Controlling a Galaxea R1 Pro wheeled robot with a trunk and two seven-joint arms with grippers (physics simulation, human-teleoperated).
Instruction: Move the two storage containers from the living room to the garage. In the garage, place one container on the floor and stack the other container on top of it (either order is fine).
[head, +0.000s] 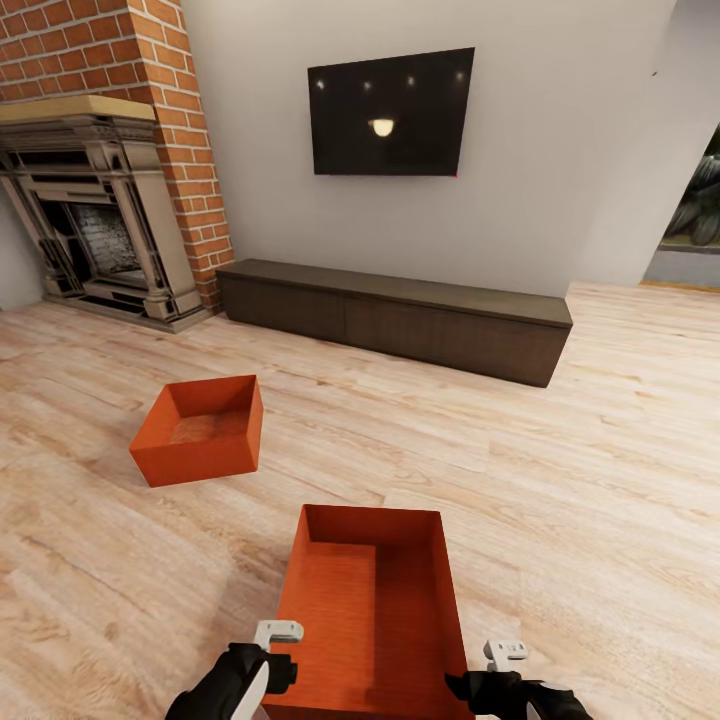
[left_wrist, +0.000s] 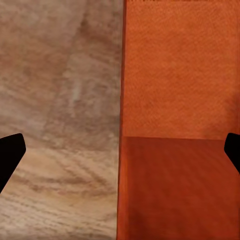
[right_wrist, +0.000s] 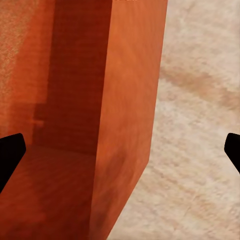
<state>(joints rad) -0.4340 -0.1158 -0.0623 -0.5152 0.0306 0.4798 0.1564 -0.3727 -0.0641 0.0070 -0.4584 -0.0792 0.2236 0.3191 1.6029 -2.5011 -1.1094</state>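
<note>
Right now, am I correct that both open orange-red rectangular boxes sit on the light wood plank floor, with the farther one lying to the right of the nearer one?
Not quite: the head view shows the farther orange-red rectangular box lying to the left of the nearer orange-red box, towards the grey fireplace. The rest holds: both are open and sit on the light wood plank floor.

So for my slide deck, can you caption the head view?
Both grippers, left gripper and right gripper, flank the near storage container on the living-room floor; its twin waits beyond.
</note>
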